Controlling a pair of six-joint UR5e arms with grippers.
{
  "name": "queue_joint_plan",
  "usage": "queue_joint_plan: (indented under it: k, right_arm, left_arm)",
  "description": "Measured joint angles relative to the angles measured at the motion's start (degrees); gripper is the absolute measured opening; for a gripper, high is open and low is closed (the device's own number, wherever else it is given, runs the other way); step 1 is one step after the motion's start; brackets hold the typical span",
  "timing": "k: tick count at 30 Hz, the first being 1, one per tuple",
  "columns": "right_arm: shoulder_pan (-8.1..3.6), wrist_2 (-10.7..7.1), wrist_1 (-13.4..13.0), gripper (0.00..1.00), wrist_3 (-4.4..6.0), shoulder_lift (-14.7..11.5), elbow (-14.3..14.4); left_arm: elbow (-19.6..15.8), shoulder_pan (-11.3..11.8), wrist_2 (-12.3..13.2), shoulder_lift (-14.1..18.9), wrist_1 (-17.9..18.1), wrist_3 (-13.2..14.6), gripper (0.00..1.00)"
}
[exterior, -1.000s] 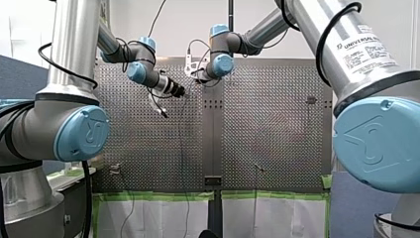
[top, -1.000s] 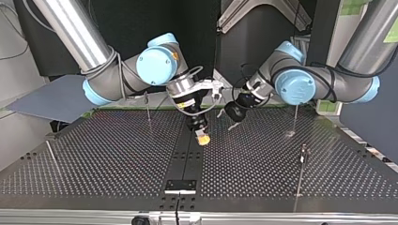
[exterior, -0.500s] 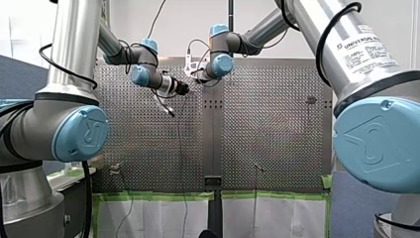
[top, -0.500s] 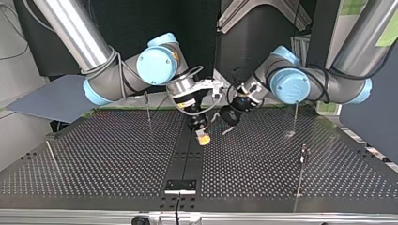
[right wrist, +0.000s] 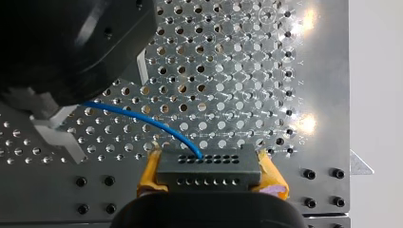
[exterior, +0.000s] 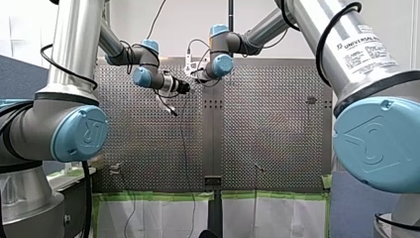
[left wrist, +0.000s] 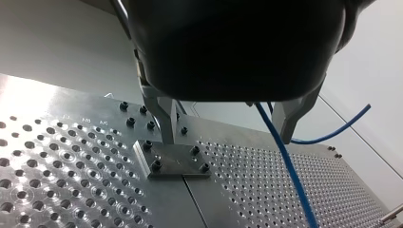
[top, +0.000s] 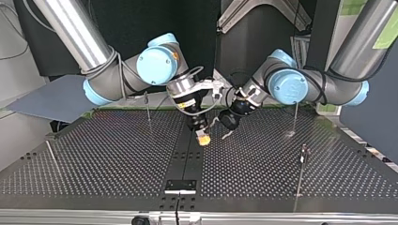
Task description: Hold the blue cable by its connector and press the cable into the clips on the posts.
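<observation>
Over the perforated metal bench (top: 94,159), our right pincer (right wrist: 209,159) is clamped by its yellow pads (right wrist: 147,175) on the dark grey block connector (right wrist: 209,173). From the connector's holed face the thin blue cable (right wrist: 142,118) arcs away toward our left pincer (left wrist: 227,137). That pincer (black-bodied, with bare metal fingers (left wrist: 164,118)) stands wide, and the cable runs down between its fingers, close to one of them. In the top view the two pincers hang just beside each other above the bench's middle strip, and a thin upright metal post (top: 300,173) stands well apart at that view's right. A small bolted metal plate (left wrist: 173,159) lies beneath the left pincer.
</observation>
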Motion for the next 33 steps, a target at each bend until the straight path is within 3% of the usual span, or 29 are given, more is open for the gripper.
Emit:
queue_joint_plan:
  k: [6,24,25,26,27,28,29,31,32,33]
  right_arm:
    - [0.06,0.00,-0.1,0.00,-0.09,0.0,0.0]
    - [0.37,-0.08,-0.1,0.00,-0.14,0.0,0.0]
    - [0.37,-0.08,-0.1,0.00,-0.15,0.0,0.0]
    - [0.37,-0.09,-0.1,0.00,-0.14,0.0,0.0]
    - [0.37,-0.09,-0.1,0.00,-0.13,0.0,0.0]
    - [0.38,-0.09,-0.1,0.00,-0.11,0.0,0.0]
    - [0.38,-0.10,-0.1,0.00,-0.08,0.0,0.0]
    - [0.38,-0.13,-0.1,0.00,-0.05,0.0,0.0]
    - [0.38,-0.15,-0.1,0.00,-0.03,0.0,0.0]
    - [0.37,-0.15,-0.1,0.00,-0.01,0.0,0.0]
  left_arm:
    - [0.4,-0.2,-0.1,-0.9,0.0,0.1,0.99]
    - [0.6,-0.1,-2.4,-2.5,-2.6,4.8,0.99]
    - [0.6,0.0,-2.5,-2.5,-2.7,5.2,0.82]
    - [0.7,0.0,-2.7,-2.5,-2.9,5.6,0.82]
    - [0.7,0.0,-2.8,-2.5,-3.0,6.2,0.69]
    - [0.7,0.1,-2.9,-2.5,-3.1,6.6,0.48]
    - [0.7,0.1,-3.0,-2.5,-3.2,7.1,0.48]
    - [1.0,0.1,-3.1,-2.5,-3.8,8.2,0.18]
    - [1.1,0.1,-3.2,-2.5,-4.2,8.7,0.18]
    - [1.4,0.1,-3.3,-2.5,-4.8,9.3,0.00]
